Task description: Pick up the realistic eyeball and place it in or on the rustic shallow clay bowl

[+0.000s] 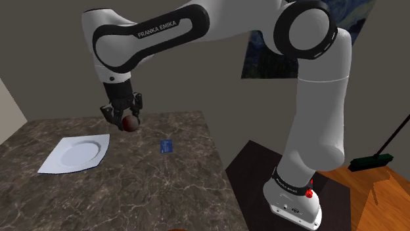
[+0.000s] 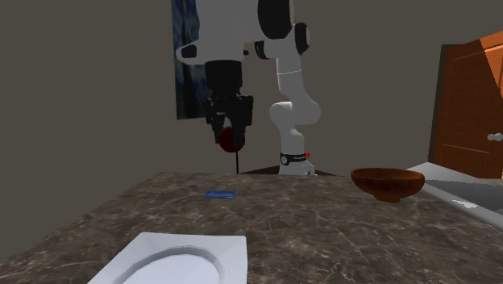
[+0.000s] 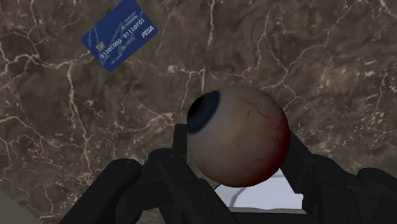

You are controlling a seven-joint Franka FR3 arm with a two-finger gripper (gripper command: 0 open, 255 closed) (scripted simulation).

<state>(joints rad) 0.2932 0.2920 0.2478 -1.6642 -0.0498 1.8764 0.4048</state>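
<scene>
My black gripper [image 1: 129, 122] hangs well above the dark marble table, shut on the eyeball [image 1: 131, 123]. Up close the eyeball [image 3: 238, 135] is a pale reddish ball with a blue iris, clasped between the fingers [image 3: 304, 167] of the gripper [image 3: 236, 162]. From the second exterior view the eyeball [image 2: 232, 139] looks dark red under the gripper [image 2: 230, 135], high over the table's far edge. The brown shallow clay bowl [image 2: 388, 183] stands on the table at that view's right, far from the gripper.
A white squarish plate [image 1: 75, 154] lies on the marble table [image 1: 131, 190] at the shoulder view's left, also near the front in the second exterior view [image 2: 181, 262]. A blue bank card [image 1: 167, 146] lies beside it. A broom [image 1: 372, 161] leans on the floor.
</scene>
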